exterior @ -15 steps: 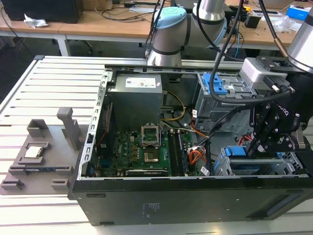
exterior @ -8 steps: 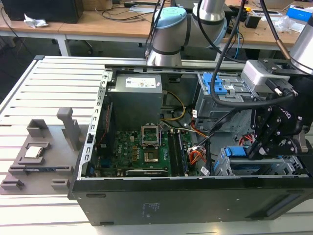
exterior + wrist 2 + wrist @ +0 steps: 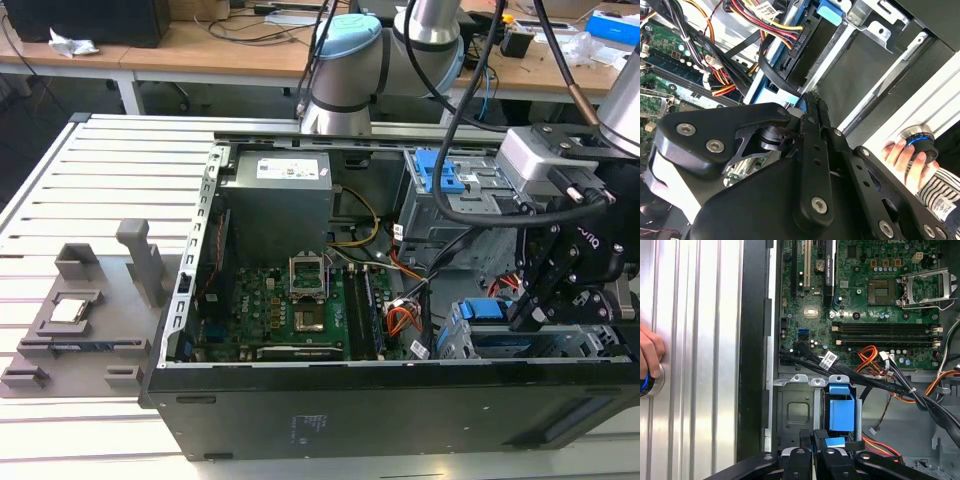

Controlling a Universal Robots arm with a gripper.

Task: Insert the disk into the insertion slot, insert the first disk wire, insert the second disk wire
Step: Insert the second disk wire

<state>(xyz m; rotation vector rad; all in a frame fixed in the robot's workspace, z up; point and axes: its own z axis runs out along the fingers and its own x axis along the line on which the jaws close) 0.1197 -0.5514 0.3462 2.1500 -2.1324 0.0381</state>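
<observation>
Hovering low inside the open computer case at the exterior view's right, gripper with fingers drawn close together over the disk, touching or pinching its blue carrier tab, though firm hold cannot be told. Seated in the insertion slot beside the motherboard, disk standing on edge with bundled wires crossing just past it. Resting on a round knob on the slatted worktop, a person's hand outside the case wall.
</observation>
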